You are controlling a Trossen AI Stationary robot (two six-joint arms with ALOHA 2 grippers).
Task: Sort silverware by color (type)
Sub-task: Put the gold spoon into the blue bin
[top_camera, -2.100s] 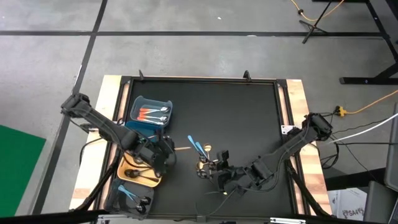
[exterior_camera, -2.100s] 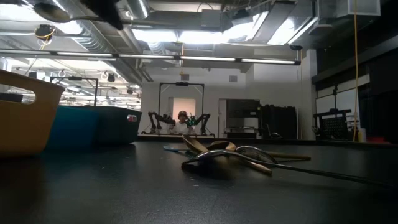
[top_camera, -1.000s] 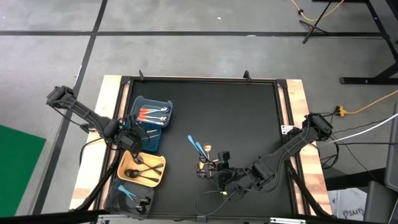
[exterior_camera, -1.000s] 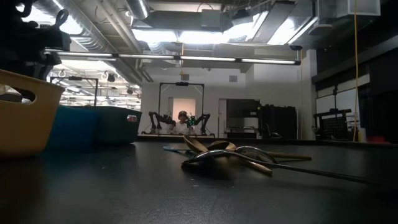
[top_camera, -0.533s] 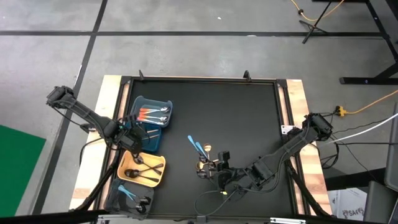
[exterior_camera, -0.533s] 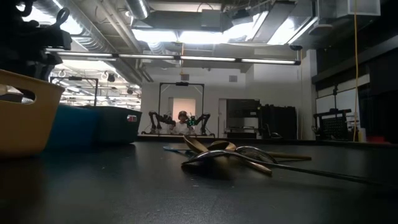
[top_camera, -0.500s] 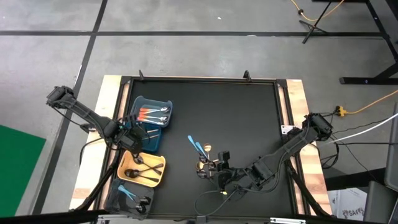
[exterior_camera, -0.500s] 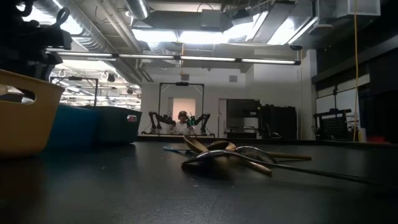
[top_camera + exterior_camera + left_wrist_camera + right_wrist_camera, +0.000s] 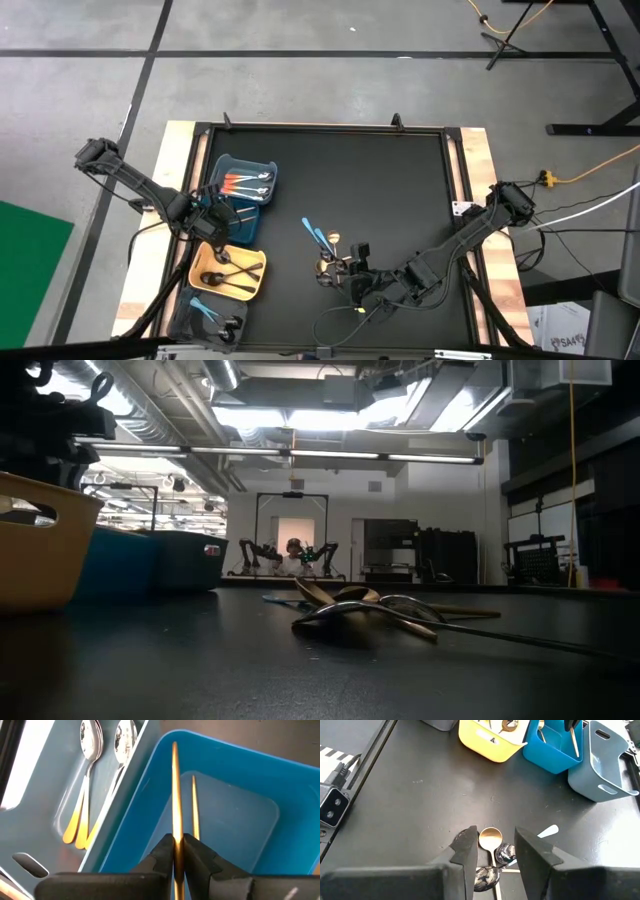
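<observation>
My left gripper is over the bright blue bin by the table's left edge and is shut on a thin gold utensil. A second gold piece stands inside that bin. My right gripper is open and hovers low over the heap of silverware at mid-table. Between its fingers I see a gold spoon and dark shiny spoons. Light blue pieces lie beside the heap. My left gripper pinches the gold utensil's thin handle between its two fingers, coming from above with the fingers pointing down. The handle runs straight on past the fingertips and hangs into the bright blue bin; I cannot tell whether its far end touches the bin.
Several bins stand in a row along the table's left side. They are a grey-blue bin with orange-handled spoons, the bright blue bin, a yellow bin with black pieces, and a grey bin with light blue ones. The mat's far half is mostly bare to the right of the bins.
About two seconds ago my left gripper was beside the yellow bin. It has since moved toward the table's left and far edges and now hangs over the bright blue bin. Both arms have kept still over the last second, and the heap has not moved.
</observation>
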